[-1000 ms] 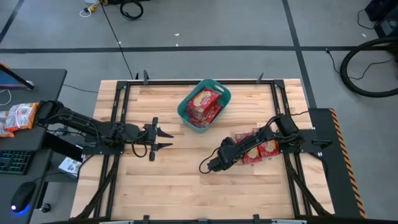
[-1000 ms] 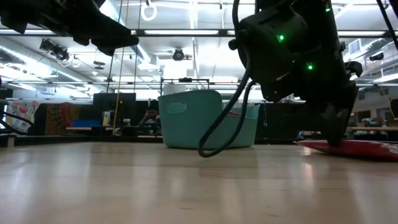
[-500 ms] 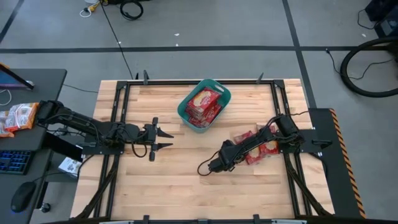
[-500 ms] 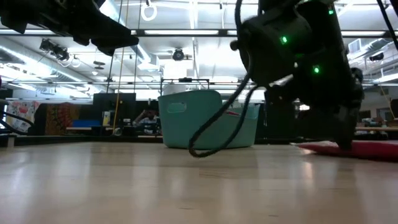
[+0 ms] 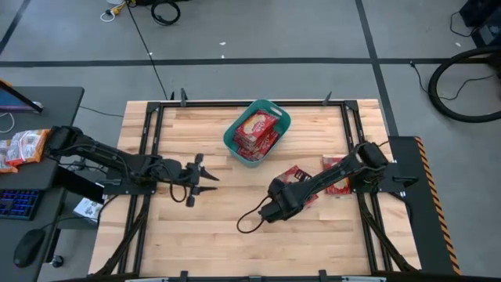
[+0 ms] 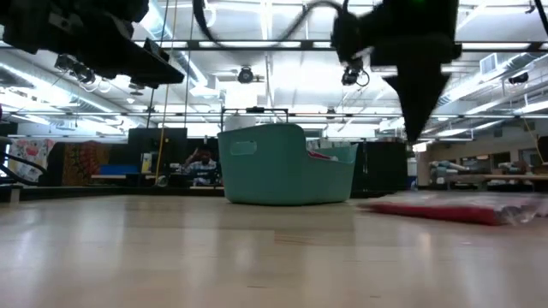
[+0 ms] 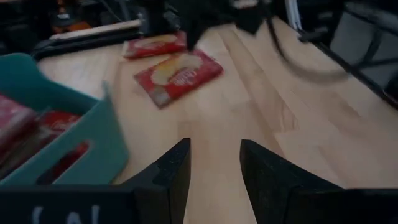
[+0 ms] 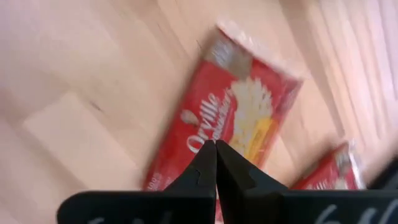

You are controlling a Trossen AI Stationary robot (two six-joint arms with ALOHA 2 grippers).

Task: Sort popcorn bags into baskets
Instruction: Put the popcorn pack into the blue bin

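The left gripper [image 5: 205,178] hangs spread apart, left of one teal basket [image 5: 232,136] stacked with bags. Right of it, two popcorn bags [image 5: 297,175] lie flat on the table [image 5: 211,235]; the right gripper [image 8: 215,163], fingers together, hovers above the nearer.

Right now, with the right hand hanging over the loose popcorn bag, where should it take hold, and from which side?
Probably straight down from above: the popcorn bag lies flat on the table, so a sideways approach finds no raised edge. Pinch across its narrow width near the middle, so it hangs balanced. The right hand is shut and would need opening first.
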